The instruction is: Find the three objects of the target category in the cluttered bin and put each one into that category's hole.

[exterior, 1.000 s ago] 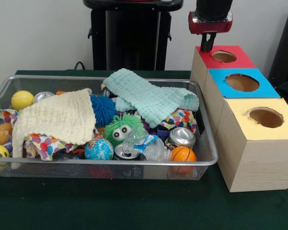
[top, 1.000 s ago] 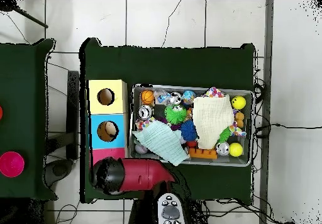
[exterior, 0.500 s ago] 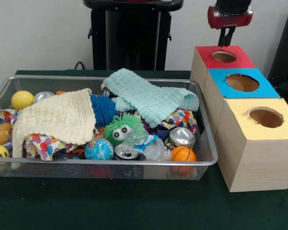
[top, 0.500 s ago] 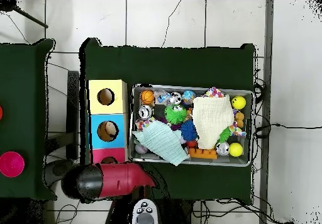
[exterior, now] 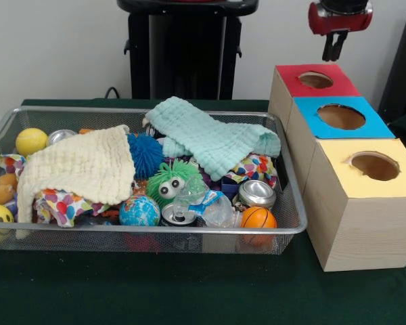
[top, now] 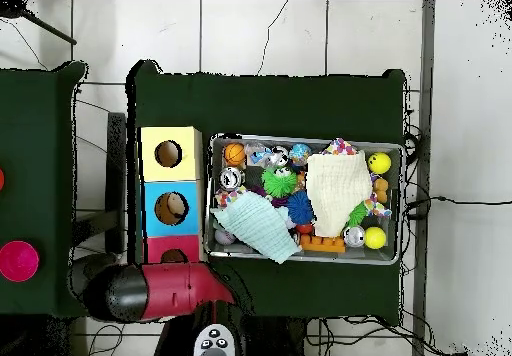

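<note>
The wire bin (exterior: pixel 155 231) holds a cream cloth (exterior: pixel 81 166), a mint cloth (exterior: pixel 210 139), a green fuzzy toy (exterior: pixel 170 181), a blue spiky ball (exterior: pixel 145 152), a globe ball (exterior: pixel 139 211), a small basketball (exterior: pixel 258 217), silver cans (exterior: pixel 257 193) and yellow balls (exterior: pixel 31 141). My gripper (exterior: pixel 335 49) hangs high above and just behind the red box's hole (exterior: pixel 316 80). It is closed, with nothing between its fingers. In the overhead view the red arm (top: pixel 165 290) lies below the red box (top: pixel 172 255) and hides the gripper.
Three boxes stand in a row to the right of the bin: red at the back, blue (exterior: pixel 341 116) in the middle, yellow (exterior: pixel 374 165) nearest. Each has a round hole on top. The bin (top: pixel 305 139) sits right beside the boxes.
My gripper has moved right, from high above the red box's left back corner to high above its back edge. The bin's contents have not moved.
</note>
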You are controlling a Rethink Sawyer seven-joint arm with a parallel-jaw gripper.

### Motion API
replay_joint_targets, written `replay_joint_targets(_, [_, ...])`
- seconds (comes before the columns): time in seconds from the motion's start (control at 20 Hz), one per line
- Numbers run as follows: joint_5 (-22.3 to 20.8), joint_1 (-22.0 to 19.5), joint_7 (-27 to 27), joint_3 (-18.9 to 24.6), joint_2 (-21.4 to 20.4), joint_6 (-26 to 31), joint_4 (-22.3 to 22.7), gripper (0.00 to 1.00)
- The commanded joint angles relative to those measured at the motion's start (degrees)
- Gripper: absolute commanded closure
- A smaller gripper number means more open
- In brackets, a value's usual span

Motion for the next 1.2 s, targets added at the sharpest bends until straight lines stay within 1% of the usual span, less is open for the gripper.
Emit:
replay_joint_targets(0.05, [-0.94,-5.93,5.78,-1.17,1.87,5.0,-3.57,1.0])
replay_joint_targets(0.2, [-1.86,-7.62,4.15,-0.07,4.49,5.61,-6.62,1.0])
replay_joint_targets(0.35, [-3.38,-8.16,3.4,-0.11,5.74,8.16,-10.2,1.0])
replay_joint_targets(0.5, [-4.49,-8.39,3.1,-0.11,8.45,9.0,-14.01,1.0])
replay_joint_targets(0.6, [-4.66,-9.11,2.45,0.98,10.7,8.33,-15.92,1.0])
replay_joint_targets(0.75, [-4.99,-9.75,2.25,1.94,12.9,5.94,-17.41,1.0])
replay_joint_targets(0.9, [-5.6,-10.15,1.83,2.36,15.39,5.32,-19.54,1.0])
replay_joint_targets(0.95, [-6.4,-10.21,1.24,2.33,16.09,4.92,-19.95,1.0])
replay_joint_targets(1.1, [-6.74,-12.39,-0.03,3.72,17.84,-0.4,-17.26,1.0])
replay_joint_targets(1.2, [-7.59,-13.77,-1.35,4.33,18.92,-1.71,-16.87,1.0])
